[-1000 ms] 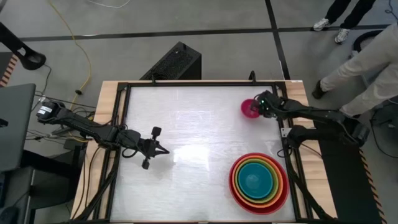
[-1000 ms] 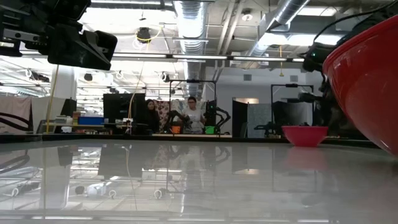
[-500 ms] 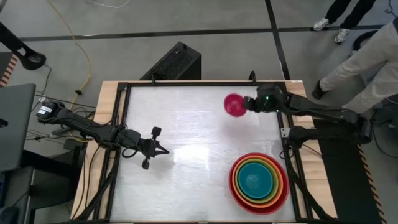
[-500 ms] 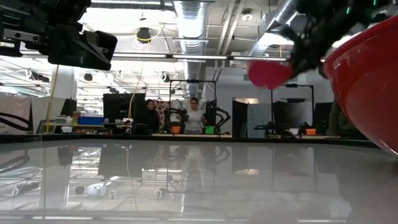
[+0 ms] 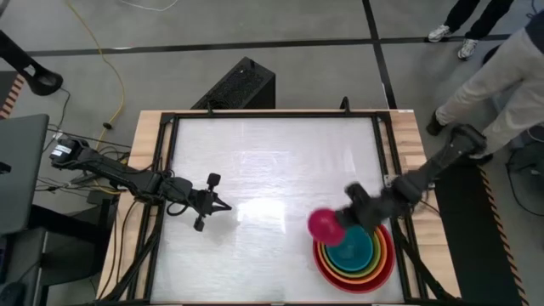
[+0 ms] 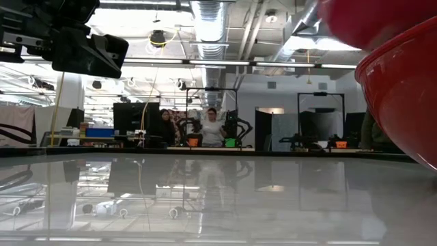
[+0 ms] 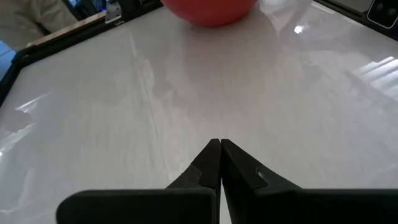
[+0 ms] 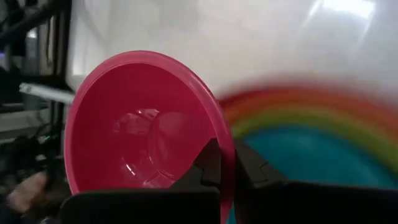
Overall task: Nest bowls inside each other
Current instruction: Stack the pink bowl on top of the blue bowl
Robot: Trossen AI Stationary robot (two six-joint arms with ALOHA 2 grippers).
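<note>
The magenta-pink bowl point(image 5: 323, 225) hangs in the air over the far left rim of the stack, my right gripper point(image 5: 344, 219) shut on it. The stack stands near the table's near right corner: a red bowl point(image 5: 387, 272) holding an orange bowl point(image 5: 380, 260), a lime green bowl point(image 5: 374, 253) and a teal bowl point(image 5: 353, 249). The low view shows the red bowl's wall point(image 6: 403, 89) and the pink bowl as a blur point(image 6: 355, 17) above it. My left gripper point(image 5: 223, 206) waits shut above the table's left half, holding nothing. My right gripper pinches the pink bowl's rim point(image 8: 222, 163) between its two fingers, one finger point(image 8: 208, 163) inside the bowl and the other point(image 8: 247, 167) outside its wall. The bowl is lifted clear and only tilted, its opening still mostly upward, toward the wrist camera.
A person point(image 5: 501, 76) stands just past the table's right edge. A black box point(image 5: 242, 85) sits on the floor beyond the far edge. The black frame rail point(image 5: 272, 115) runs around the white tabletop, whose middle and far part lie bare.
My right gripper has lifted the pink bowl off the table at the far right, then swung it toward the near edge to above the stack. The wrist rolled on the way, and the bowl now sits somewhat tilted, its opening mostly up.
</note>
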